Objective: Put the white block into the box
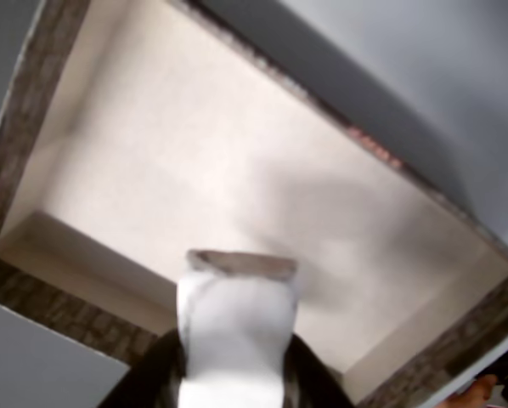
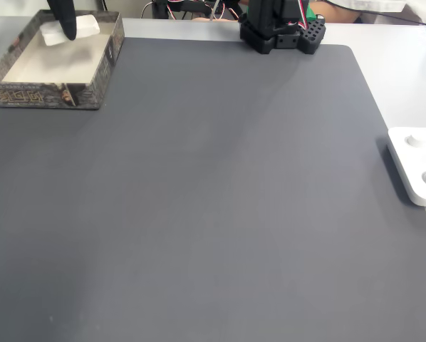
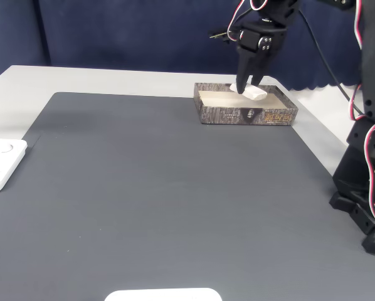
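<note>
Both fixed views show my gripper [image 3: 250, 88] clamped on the white block [image 3: 255, 93], holding it over the box [image 3: 247, 115] interior, so I judge I should lower a little, then part the jaws so it drops flat below them, clear of the rim.

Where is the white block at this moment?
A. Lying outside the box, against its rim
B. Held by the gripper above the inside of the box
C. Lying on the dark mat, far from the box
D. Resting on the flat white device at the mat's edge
B: in a fixed view the gripper is shut on the white block and holds it over the cream inside of the box.
</note>
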Controlling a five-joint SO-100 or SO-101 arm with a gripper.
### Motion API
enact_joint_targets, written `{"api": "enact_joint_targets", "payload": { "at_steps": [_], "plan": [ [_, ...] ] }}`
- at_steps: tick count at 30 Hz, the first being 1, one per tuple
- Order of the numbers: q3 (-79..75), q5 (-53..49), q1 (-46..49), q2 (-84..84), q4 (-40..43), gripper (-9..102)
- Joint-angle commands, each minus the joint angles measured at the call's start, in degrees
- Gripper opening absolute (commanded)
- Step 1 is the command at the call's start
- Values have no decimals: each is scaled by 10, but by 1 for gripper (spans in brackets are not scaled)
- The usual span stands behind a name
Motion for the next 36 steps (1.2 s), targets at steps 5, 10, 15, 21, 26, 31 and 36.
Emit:
{"api": "enact_joint_targets", "payload": {
  "at_steps": [5,10,15,21,26,31,36],
  "plan": [
    [-38,21,-3,8,-11,-2],
    [-39,118,-8,9,-21,-2],
    [-39,236,-7,11,-24,-2],
    [-40,472,-6,10,-25,-2],
    [-45,543,-4,10,-32,-2],
    [-48,568,-3,8,-41,-2],
    [-54,570,-1,-2,-41,-2]
  ]
}}
